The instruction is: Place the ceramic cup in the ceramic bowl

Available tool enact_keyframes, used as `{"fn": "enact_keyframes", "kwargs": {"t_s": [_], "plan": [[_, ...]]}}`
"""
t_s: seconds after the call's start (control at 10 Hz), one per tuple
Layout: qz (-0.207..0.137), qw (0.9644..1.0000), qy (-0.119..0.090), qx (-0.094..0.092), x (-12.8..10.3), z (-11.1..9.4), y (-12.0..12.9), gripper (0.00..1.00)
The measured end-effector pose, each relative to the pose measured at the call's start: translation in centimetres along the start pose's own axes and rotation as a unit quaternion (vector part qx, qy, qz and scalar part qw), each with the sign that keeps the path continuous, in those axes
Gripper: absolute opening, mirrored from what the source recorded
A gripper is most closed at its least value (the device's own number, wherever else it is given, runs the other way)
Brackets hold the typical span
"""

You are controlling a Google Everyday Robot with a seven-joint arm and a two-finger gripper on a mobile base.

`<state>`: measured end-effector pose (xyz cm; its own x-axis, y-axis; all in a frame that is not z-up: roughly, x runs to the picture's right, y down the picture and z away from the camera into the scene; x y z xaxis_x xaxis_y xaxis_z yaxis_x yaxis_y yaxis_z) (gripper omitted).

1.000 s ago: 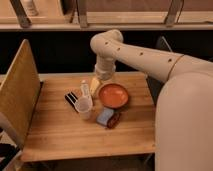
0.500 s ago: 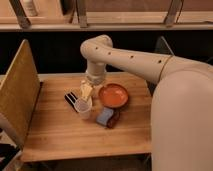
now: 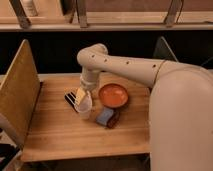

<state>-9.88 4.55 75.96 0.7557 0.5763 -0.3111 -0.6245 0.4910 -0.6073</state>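
One ceramic cup point(image 3: 84, 106); one ceramic bowl point(image 3: 114, 96); one blue block point(image 3: 104, 116); one dark oval point(image 3: 114, 120); one gripper point(image 3: 81, 96), over the cup.

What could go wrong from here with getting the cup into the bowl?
The gripper is still well above the ceramic cup, and an off-centre contact might tip it. The blue block and dark red-brown object lie close beside the cup, so a low carry toward the ceramic bowl might knock them.

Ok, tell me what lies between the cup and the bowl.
Only a strip of bare table separates cup and bowl in the camera view; the gripper is well above the cup.
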Motion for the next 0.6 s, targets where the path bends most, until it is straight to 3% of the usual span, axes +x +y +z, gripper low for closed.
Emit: {"fn": "enact_keyframes", "kwargs": {"t_s": [0.3,0.6], "plan": [[-0.001,0.9999,-0.009,-0.009,-1.5,1.6,0.6,0.8],[0.0,0.9999,-0.01,-0.009,-1.3,1.5,0.5,0.8]]}}
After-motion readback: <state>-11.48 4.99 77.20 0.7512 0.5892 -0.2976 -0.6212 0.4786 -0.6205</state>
